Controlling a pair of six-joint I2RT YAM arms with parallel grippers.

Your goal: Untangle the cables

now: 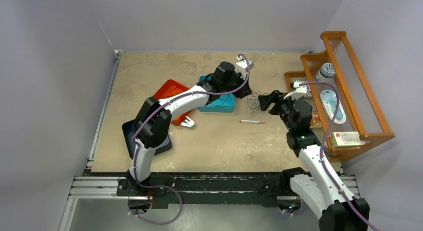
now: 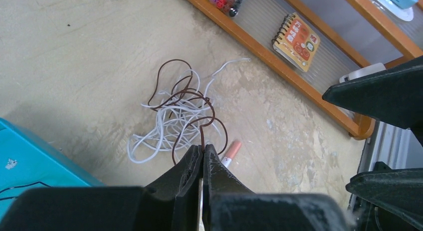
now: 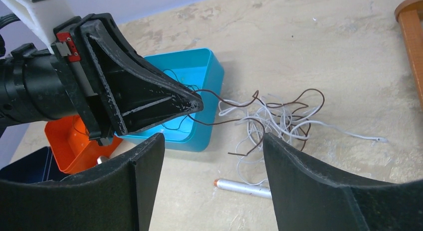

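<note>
A tangle of thin cables (image 1: 254, 102) lies on the table between my two grippers. In the left wrist view a dark brown cable (image 2: 192, 96) loops through whitish-grey cables (image 2: 159, 126). My left gripper (image 2: 203, 147) is shut on the brown cable and holds it just above the bundle. In the right wrist view the left gripper (image 3: 197, 102) pinches the brown cable (image 3: 259, 104), which runs right into the whitish cables (image 3: 277, 118). My right gripper (image 3: 213, 141) is open and empty, near the bundle, above a pen. A thin black cable (image 3: 172, 125) lies in the blue bin.
A white-and-orange pen (image 1: 253, 121) lies in front of the bundle. A blue bin (image 1: 217, 102), an orange tray (image 1: 169, 94) and a dark blue tray (image 1: 130, 136) sit left. A wooden rack (image 1: 349, 91) with a notebook (image 2: 298, 42) and other items stands at the right.
</note>
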